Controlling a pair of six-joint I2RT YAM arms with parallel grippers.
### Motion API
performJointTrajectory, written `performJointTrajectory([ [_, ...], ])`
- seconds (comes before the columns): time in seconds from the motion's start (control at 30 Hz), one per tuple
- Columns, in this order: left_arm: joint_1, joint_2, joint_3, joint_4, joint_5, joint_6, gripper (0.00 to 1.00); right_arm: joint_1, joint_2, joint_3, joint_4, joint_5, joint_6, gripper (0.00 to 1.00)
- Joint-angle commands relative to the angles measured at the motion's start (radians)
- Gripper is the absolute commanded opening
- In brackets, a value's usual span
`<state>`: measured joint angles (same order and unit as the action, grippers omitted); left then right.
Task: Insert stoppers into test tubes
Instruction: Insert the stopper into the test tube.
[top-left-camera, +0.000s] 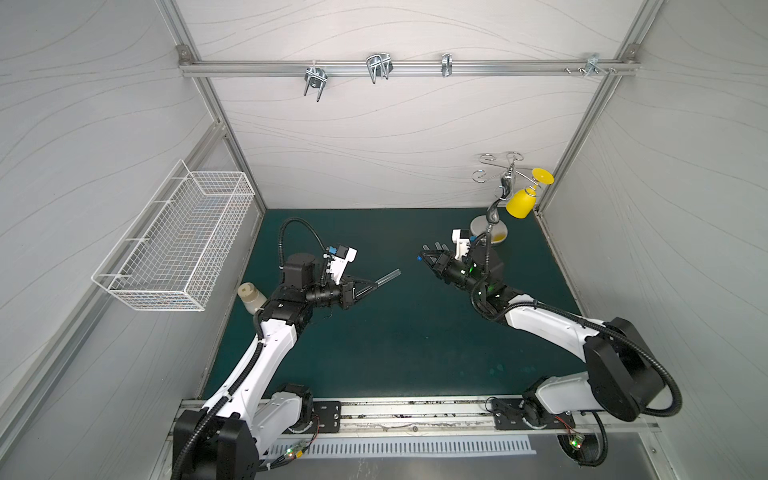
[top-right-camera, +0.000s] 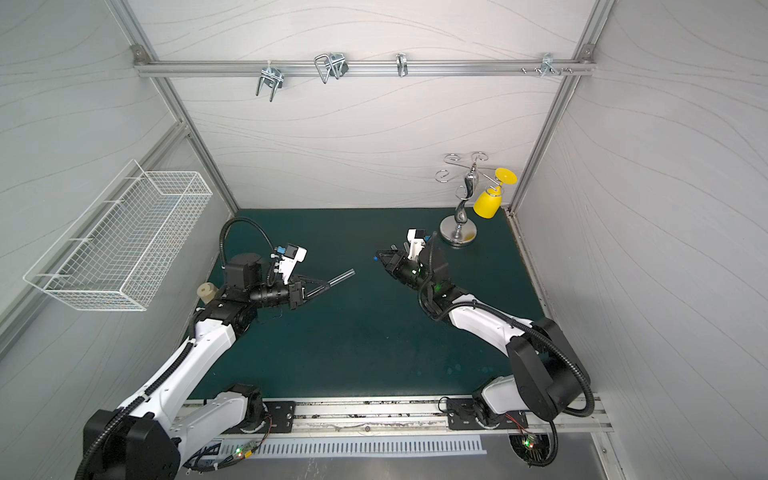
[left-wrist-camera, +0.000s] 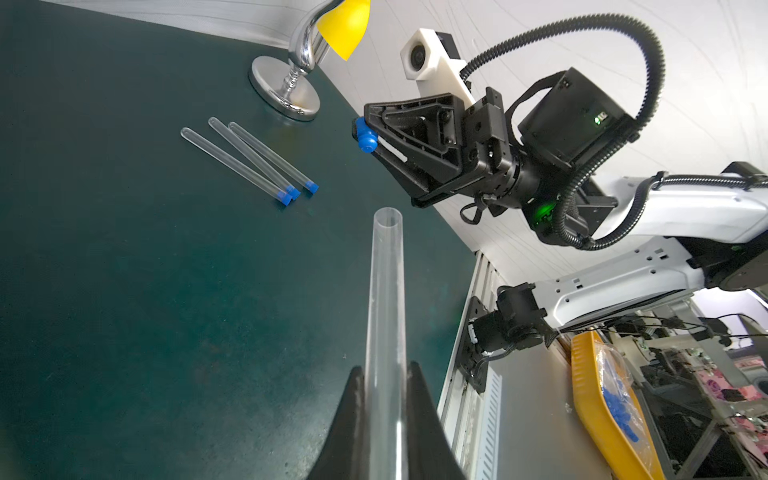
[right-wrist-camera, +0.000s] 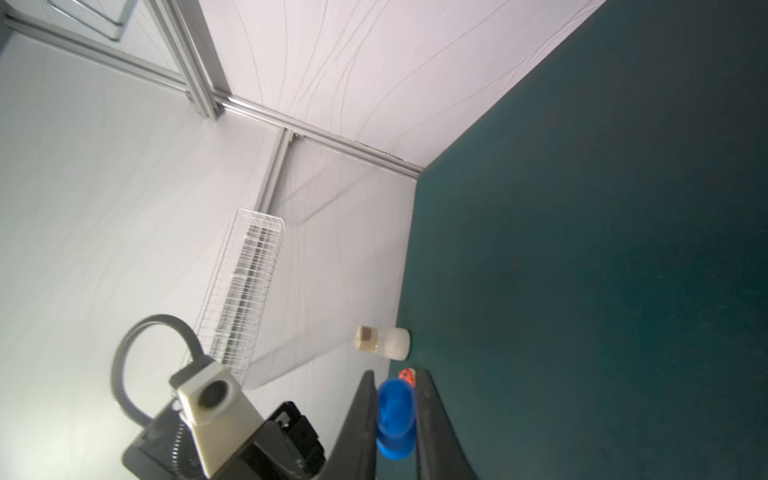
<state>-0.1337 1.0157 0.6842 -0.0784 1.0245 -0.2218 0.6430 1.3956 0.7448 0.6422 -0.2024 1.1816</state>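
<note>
My left gripper (left-wrist-camera: 386, 368) is shut on a clear test tube (left-wrist-camera: 386, 291), held near its closed end. Its open mouth points across the mat at my right gripper (left-wrist-camera: 360, 134). In both top views the tube (top-left-camera: 388, 277) (top-right-camera: 341, 277) hangs above the green mat. The right gripper (right-wrist-camera: 395, 374) is shut on a blue stopper (right-wrist-camera: 395, 415), which shows at its tip (top-left-camera: 419, 258) a short gap from the tube's mouth. Three more test tubes (left-wrist-camera: 237, 164) lie together on the mat near the chrome stand, each with a blue stopper (left-wrist-camera: 294, 192) in its end. My right arm partly hides them in the top views.
A cream-capped bottle (top-left-camera: 250, 296) stands at the mat's left edge behind my left arm. A white wire basket (top-left-camera: 178, 241) hangs on the left wall. A chrome stand (top-left-camera: 490, 230) with a yellow cup (top-left-camera: 519, 202) occupies the back right corner.
</note>
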Motion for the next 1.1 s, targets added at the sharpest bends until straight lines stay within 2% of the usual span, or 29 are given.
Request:
performJointTrajectory([
  [0.0,-0.003,-0.025,-0.004,0.143,0.041,-0.079,0.00,0.047,-0.029,0.004,0.114,0.105,0.120,0.10],
  [0.17,-0.002,-0.029,-0.021,0.202,0.057,-0.129,0.00,0.082,-0.063,-0.006,0.082,0.169,0.124,0.10],
  [0.63,-0.003,-0.018,-0.046,0.346,0.052,-0.254,0.00,0.149,-0.082,0.013,0.014,0.204,0.147,0.09],
  [1.07,-0.009,-0.014,-0.046,0.320,0.042,-0.225,0.00,0.193,-0.064,0.056,0.000,0.208,0.142,0.09],
])
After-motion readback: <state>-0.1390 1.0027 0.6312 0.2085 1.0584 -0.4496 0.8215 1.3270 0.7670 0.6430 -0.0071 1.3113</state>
